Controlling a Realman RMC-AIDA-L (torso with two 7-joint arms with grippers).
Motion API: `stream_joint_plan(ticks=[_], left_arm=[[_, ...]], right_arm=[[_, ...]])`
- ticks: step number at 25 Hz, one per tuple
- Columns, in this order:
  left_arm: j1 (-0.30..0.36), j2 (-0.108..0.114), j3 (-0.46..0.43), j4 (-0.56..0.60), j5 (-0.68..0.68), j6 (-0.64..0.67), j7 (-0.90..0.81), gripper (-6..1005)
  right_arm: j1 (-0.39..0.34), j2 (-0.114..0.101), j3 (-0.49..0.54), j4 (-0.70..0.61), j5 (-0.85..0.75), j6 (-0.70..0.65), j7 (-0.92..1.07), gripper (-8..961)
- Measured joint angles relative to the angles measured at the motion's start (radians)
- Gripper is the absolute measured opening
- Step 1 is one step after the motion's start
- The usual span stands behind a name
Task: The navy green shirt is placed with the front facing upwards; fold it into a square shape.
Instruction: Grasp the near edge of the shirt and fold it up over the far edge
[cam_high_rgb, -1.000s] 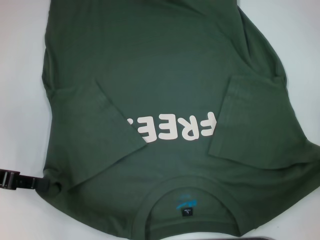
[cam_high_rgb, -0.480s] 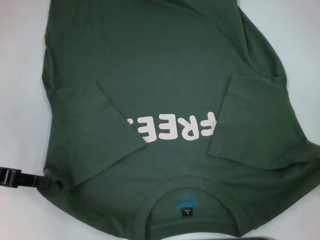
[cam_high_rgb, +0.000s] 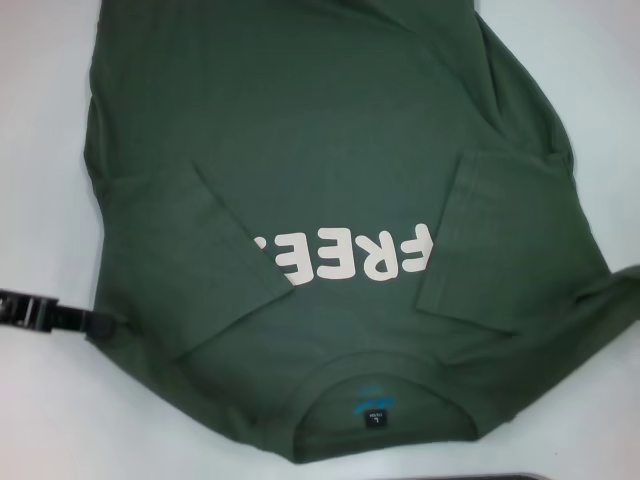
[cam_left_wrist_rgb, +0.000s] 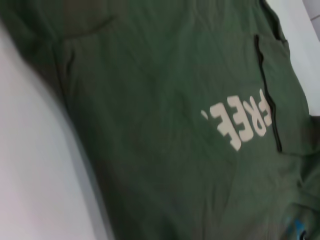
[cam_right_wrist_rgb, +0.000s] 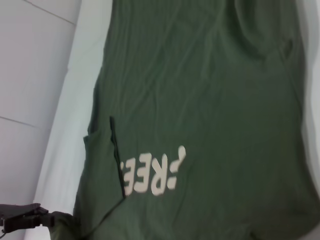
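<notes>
The navy green shirt (cam_high_rgb: 330, 130) lies front up on the white table, its collar and blue-printed neck label (cam_high_rgb: 372, 412) nearest me. The cream "FREE" letters (cam_high_rgb: 345, 255) read upside down. Both sleeves are folded inward: one (cam_high_rgb: 200, 260) covers the end of the word, the other (cam_high_rgb: 510, 240) lies to the right of the letters. My left gripper (cam_high_rgb: 100, 323) is at the shirt's near left shoulder, shut on the cloth; the right wrist view shows it (cam_right_wrist_rgb: 42, 218) pinching that corner. The near right shoulder (cam_high_rgb: 615, 295) is bunched at the frame edge. My right gripper is out of view.
White table (cam_high_rgb: 40, 120) shows on both sides of the shirt and along the near edge. The left wrist view has the shirt (cam_left_wrist_rgb: 165, 100) filling most of the frame beside bare table (cam_left_wrist_rgb: 35, 165). A pale tiled floor lies beyond the table.
The left gripper has moved away from me with the shoulder in its grasp. The collar edge and both near shoulders have shifted toward the shirt's middle, uncovering more table in front.
</notes>
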Motion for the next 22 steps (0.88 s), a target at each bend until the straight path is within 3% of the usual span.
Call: stream_joint_plan(ticks=[11,22], left_arm=[[-0.13,0.001,-0.086,0.0,-0.005,-0.055,-0.038,26],[-0.213,0.007,-0.097,0.001,-0.157,-0.189,-0.088,27]], right_arm=[[0.124,-0.005,-0.003,0.002,0.046,0.079,0.041,44],[0.266,0.011,-0.014,0.008,0.076,0.218,0.047,44]])
